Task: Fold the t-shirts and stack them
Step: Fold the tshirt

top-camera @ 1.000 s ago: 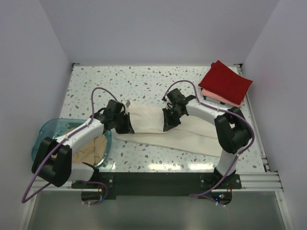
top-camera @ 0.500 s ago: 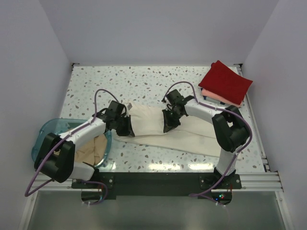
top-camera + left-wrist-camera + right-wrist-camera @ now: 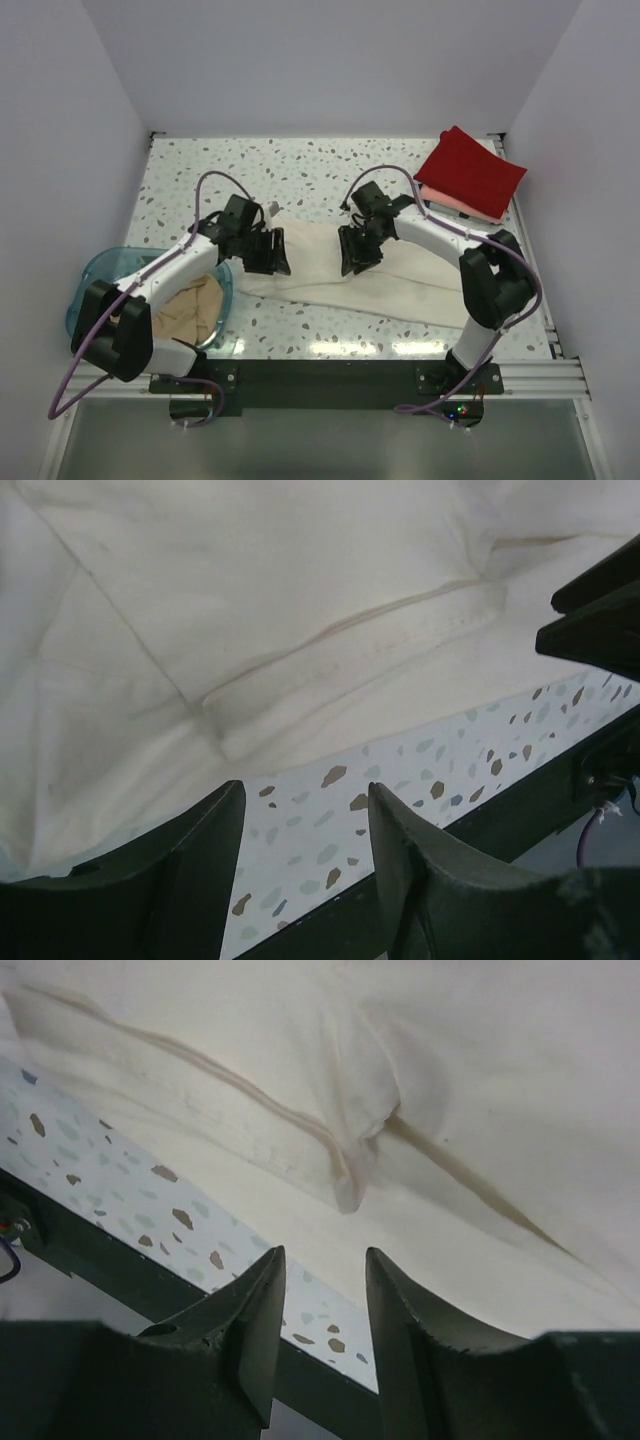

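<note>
Between the left gripper [image 3: 272,250] and the right gripper [image 3: 355,250] in the top view lies the cream-white t-shirt [image 3: 318,270]. It's partly folded on the terrazzo table [image 3: 300,170], with its long end trailing off past the right gripper's outer side. Back along the left arm, outboard of that gripper, sits the translucent blue tub [image 3: 92,285] with the tan-beige t-shirt [image 3: 192,308] crumpled inside. Well beyond the right gripper, out to its outer side, the red t-shirt [image 3: 472,170] sits folded on top of the salmon pink t-shirt [image 3: 447,203]. So two look done.

Left wrist view: the jaws are spread with nothing between them, just bare speckled table in the gap. The shirt fills everything ahead of the fingertips, and a stitched hem [image 3: 380,630] runs across just in front.

Right wrist view: same deal, jaws apart and pinching nothing. The cloth starts right ahead of the tips, with a puckered crease [image 3: 360,1130] dead ahead.

My guess is this thing handles like any thin cotton: light, floppy, zero stiffness. It'll sag from wherever it's lifted and probably drag a bit on the table. I'd pinch at the hem or a doubled edge, one gripper at each end, so the fold stays square.
</note>
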You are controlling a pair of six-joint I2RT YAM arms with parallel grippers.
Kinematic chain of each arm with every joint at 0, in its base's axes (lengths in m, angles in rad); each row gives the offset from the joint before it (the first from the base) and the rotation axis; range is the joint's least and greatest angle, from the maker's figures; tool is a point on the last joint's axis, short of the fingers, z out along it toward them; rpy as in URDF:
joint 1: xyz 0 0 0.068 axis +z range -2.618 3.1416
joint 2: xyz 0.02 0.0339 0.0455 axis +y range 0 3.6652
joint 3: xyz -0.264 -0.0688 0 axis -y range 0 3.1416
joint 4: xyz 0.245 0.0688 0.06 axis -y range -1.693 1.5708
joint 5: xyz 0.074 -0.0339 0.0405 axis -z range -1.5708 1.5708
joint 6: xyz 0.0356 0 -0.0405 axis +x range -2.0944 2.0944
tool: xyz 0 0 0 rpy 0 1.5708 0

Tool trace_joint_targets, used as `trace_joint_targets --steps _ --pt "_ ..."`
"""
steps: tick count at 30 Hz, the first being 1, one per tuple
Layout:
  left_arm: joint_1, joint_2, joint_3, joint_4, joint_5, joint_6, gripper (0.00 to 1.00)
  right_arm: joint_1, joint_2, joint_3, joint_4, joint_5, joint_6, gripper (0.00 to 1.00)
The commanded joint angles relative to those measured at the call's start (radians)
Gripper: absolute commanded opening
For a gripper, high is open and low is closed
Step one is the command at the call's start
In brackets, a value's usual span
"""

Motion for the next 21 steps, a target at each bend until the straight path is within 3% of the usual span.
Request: trace_joint_targets --steps 1,8,15,21 --pt "0.039 -0.011 0.104 0.019 -0.043 0.022 0.57 0.005 -0.092 0.070 -0.047 0.026 -0.043 0.42" --pt "0.219 0.154 0.199 0.258 -0.040 -0.083 0.61 0.010 0.065 0.191 0.106 -0.095 0.000 0.46" --pt "0.243 0.421 0.433 0.269 -0.146 -0.050 0.62 0.040 0.248 0.337 0.169 -0.164 0.026 0.47" --pt "0.256 0.510 0.481 0.304 -0.135 -0.065 0.62 0.076 0.282 0.329 0.187 -0.191 0.049 0.48"
